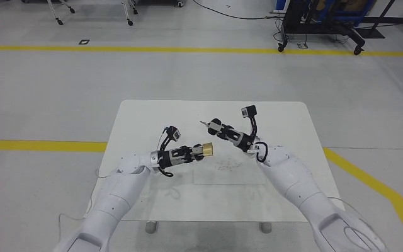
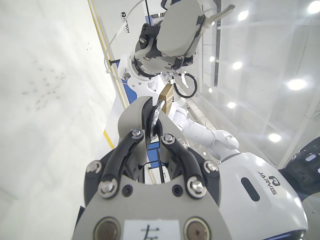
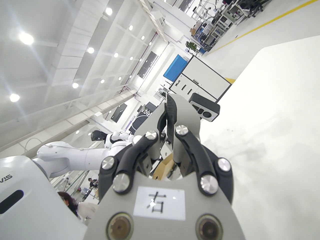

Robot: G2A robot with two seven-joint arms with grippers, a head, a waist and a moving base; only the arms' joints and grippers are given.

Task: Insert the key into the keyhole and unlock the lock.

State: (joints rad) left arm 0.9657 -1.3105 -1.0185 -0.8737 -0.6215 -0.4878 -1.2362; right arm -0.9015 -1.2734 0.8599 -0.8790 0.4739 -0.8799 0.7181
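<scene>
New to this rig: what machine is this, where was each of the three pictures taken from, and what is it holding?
This is a two-armed robot working over a white table. The top view looks down from a camera above its arms. The other two come from cameras on the wrists, each looking along its own gripper. The left gripper is shut on the shackle of a brass padlock, held above the table. The right gripper is shut on a small metal key, its blade sticking out beyond it. Key and padlock are apart, so the key is not yet inserted. The table bears faint dark smudges.
</scene>
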